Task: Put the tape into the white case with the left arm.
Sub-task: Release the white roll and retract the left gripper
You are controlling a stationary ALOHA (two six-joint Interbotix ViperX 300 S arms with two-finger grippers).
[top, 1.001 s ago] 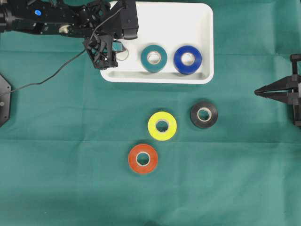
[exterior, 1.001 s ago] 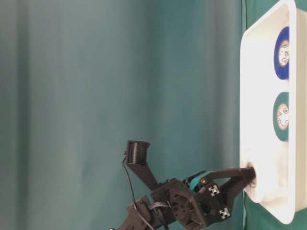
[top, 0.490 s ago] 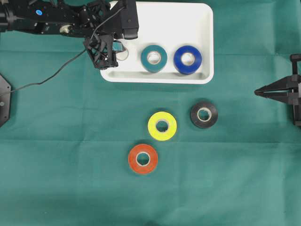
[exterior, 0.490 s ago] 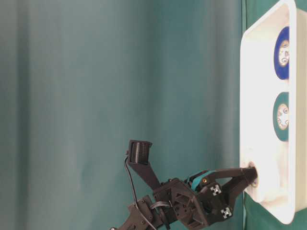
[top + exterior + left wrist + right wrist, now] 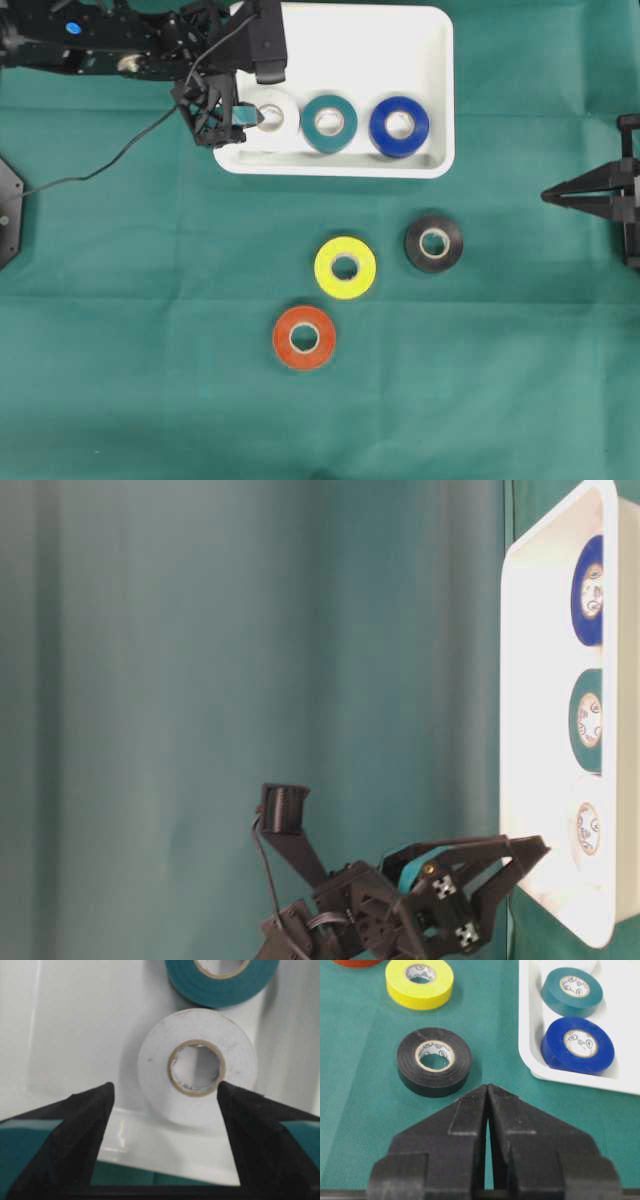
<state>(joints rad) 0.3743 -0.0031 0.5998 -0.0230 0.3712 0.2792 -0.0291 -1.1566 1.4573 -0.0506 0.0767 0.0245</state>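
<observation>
your white tape (image 5: 196,1066) lies flat in the white case (image 5: 400,30), left end, beside the teal roll (image 5: 329,122). your left gripper (image 5: 165,1097) is spread wide, holding nothing. your right gripper (image 5: 487,1091) is pressed together.

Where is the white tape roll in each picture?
Overhead: white tape roll at the left end of the white case, beside the teal roll.
Table-level: low on the right, below the teal roll.
Left wrist: centre, teal roll above.
Right wrist: only a sliver at the top edge.
Shared landmark: the teal roll.
</observation>
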